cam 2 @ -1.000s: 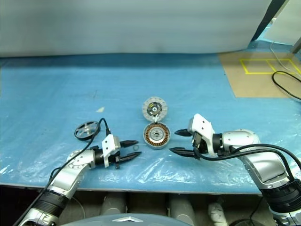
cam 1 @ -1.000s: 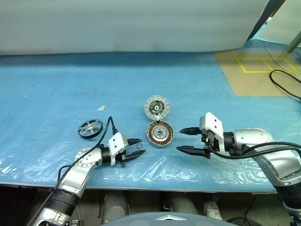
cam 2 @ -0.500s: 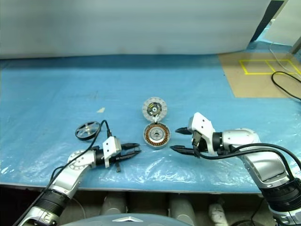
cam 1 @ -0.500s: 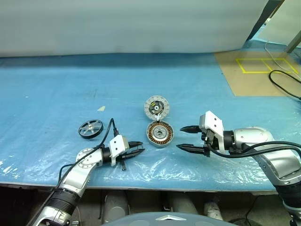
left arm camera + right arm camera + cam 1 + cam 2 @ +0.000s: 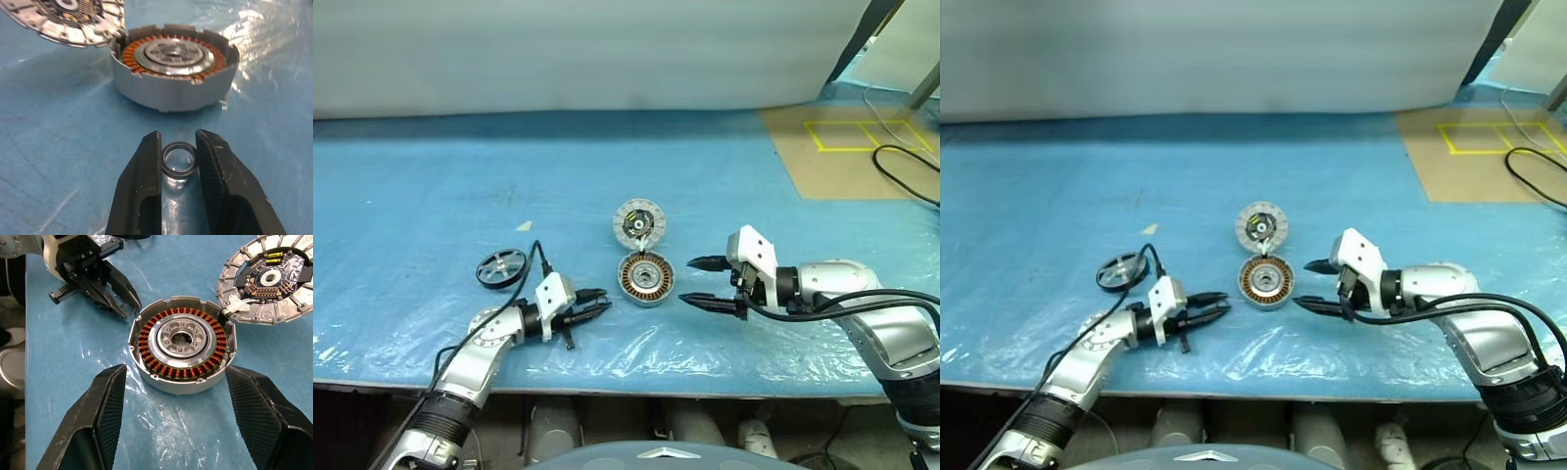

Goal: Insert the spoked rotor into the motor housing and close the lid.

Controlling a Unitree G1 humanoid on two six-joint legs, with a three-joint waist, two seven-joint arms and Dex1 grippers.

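The motor housing (image 5: 647, 278), a silver casing with copper windings, sits mid-table on the blue sheet. Just behind it and touching it lies the lid (image 5: 638, 223), segmented face up. The spoked rotor (image 5: 501, 266) lies flat to the left, apart from both. My left gripper (image 5: 599, 303) points at the housing from the left, shut on a small dark O-ring (image 5: 179, 159) held between its fingers (image 5: 146, 171), short of the housing wall (image 5: 171, 98). My right gripper (image 5: 686, 281) stands open just to the right of the housing, its fingers (image 5: 105, 401) pointing at it without touching.
A brown board with yellow tape (image 5: 847, 147) and a black cable (image 5: 906, 171) lie at the back right. A small pale scrap (image 5: 523, 225) rests behind the rotor. The table's front edge (image 5: 626, 384) runs close under both arms.
My left gripper's fingers have closed onto the small O-ring. The right gripper has stayed open in place.
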